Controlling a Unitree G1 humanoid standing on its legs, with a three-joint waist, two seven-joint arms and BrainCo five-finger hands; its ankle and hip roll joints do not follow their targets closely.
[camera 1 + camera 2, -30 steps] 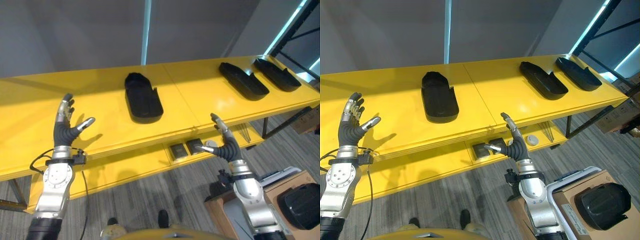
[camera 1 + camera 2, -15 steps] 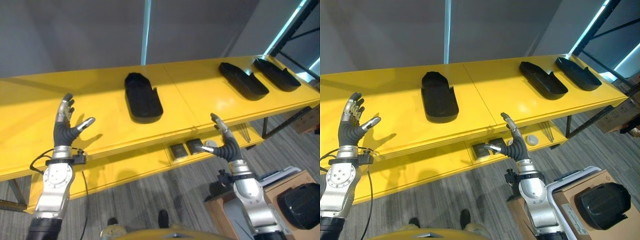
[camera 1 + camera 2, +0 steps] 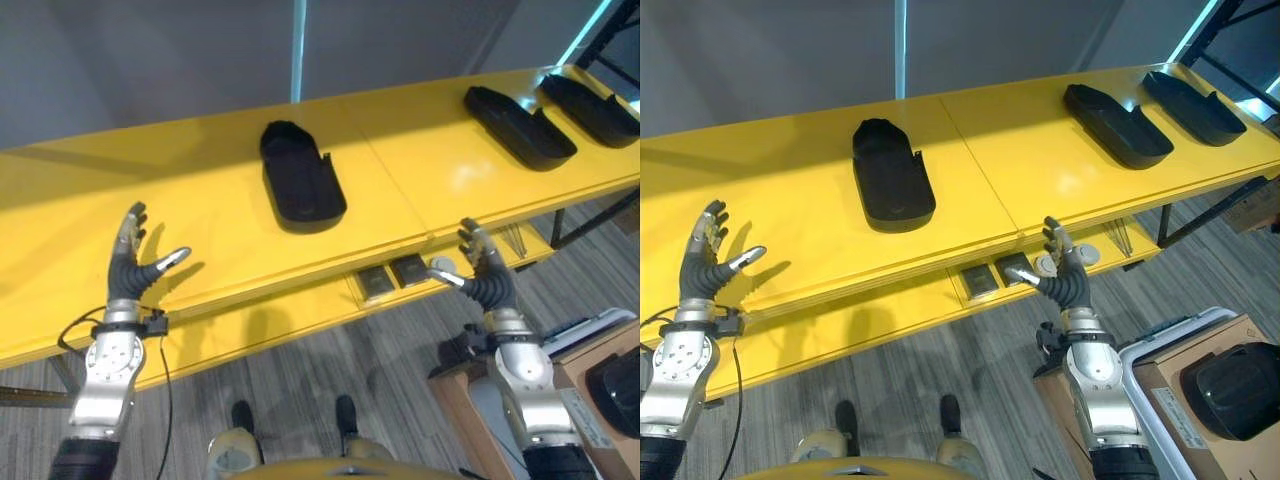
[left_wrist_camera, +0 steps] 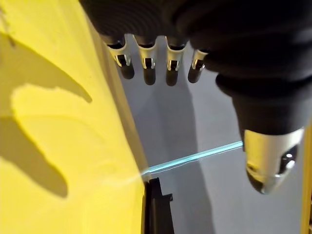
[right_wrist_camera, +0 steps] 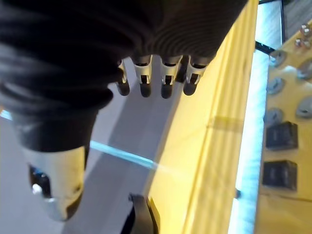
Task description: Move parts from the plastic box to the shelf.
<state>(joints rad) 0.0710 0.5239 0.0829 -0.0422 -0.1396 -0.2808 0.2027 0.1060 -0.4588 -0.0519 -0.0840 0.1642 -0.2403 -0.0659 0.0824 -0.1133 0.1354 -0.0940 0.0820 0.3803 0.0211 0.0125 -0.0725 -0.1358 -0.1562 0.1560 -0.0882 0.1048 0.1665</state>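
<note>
Across the upper half of the left eye view runs a long yellow shelf top (image 3: 200, 200), carrying three black moulded plastic parts. One elongated black part (image 3: 301, 186) lies at upper centre; two more black tray-shaped parts (image 3: 519, 126) and (image 3: 590, 103) lie side by side at upper right, apart from each other. Each has a hollow, open upper side; no contents can be made out inside them.

Below the top, a lower yellow shelf (image 3: 280, 320) holds two small dark square blocks (image 3: 376, 283) and (image 3: 410, 270), next to each other at centre, with a small round grey disc (image 3: 441, 267) just beside them.

At lower right in the right eye view, a white plastic box (image 3: 1160, 340) holds a brown cardboard carton (image 3: 1185, 370) with one black rounded part (image 3: 1238, 378) on it.

The left robot hand (image 3: 131, 268) is at lower left, fingers straight and spread, thumb out, holding nothing. The right robot hand (image 3: 484, 273) is at lower right, fingers extended and spread, also holding nothing, in front of the shelf edge.
</note>
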